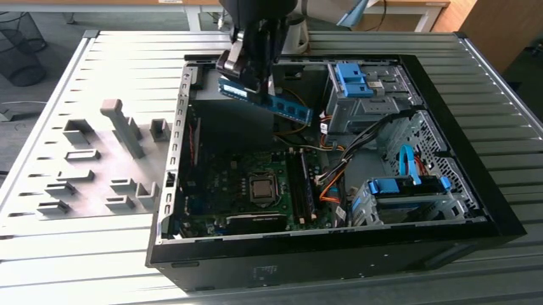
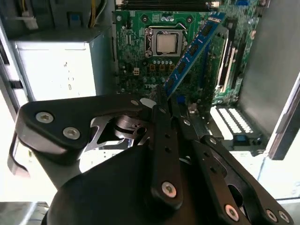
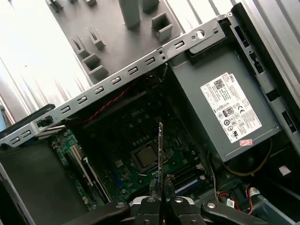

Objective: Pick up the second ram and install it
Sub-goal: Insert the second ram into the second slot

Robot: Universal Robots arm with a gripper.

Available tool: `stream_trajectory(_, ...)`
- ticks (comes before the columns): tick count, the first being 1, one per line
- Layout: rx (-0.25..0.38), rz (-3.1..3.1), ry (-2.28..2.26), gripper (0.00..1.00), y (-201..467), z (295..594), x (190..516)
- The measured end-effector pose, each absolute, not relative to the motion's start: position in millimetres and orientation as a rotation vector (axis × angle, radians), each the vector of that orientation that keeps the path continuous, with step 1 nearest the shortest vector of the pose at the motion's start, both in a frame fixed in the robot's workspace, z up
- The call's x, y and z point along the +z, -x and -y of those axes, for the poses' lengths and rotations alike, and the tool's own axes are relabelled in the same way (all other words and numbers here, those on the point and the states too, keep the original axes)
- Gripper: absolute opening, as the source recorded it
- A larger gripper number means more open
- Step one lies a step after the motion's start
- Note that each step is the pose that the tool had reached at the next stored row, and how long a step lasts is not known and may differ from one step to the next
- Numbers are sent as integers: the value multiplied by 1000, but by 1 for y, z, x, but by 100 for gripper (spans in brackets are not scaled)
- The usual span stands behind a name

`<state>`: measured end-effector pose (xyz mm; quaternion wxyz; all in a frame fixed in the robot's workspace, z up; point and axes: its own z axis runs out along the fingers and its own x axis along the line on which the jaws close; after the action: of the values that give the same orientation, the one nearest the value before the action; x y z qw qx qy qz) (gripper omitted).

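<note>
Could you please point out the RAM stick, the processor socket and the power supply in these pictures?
RAM stick (image 1: 280,104), exterior view: on its blue board, past the fingers.
Processor socket (image 2: 167,44), second wrist view: on the silver centre.
Power supply (image 3: 220,110), first wrist view: on its grey top face.

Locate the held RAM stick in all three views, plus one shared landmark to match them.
Exterior view: the second ram hangs tilted from the gripper, above the open case.
Second wrist view: it slants away from the fingers, over the motherboard.
First wrist view: it is seen edge-on, a thin line rising from the fingers.
Shared landmark: the CPU socket.
</note>
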<state>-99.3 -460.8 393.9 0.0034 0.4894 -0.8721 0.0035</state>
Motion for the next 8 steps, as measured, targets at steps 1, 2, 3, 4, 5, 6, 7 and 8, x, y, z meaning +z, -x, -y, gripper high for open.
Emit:
stream_trajectory(1,11,2747,-1510,14,99,461,393)
stream_trajectory(2,11,2761,-1485,14,99,461,393)
stream_trajectory(3,11,2774,-1460,14,99,461,393)
stream_trajectory(4,10,2788,-1433,14,99,461,392)
stream_trajectory(5,10,2801,-1407,14,99,461,392)
stream_trajectory(6,10,2813,-1382,14,99,461,391)
stream_trajectory(7,10,2825,-1358,14,99,461,391)
stream_trajectory(8,10,2835,-1335,14,99,461,391)
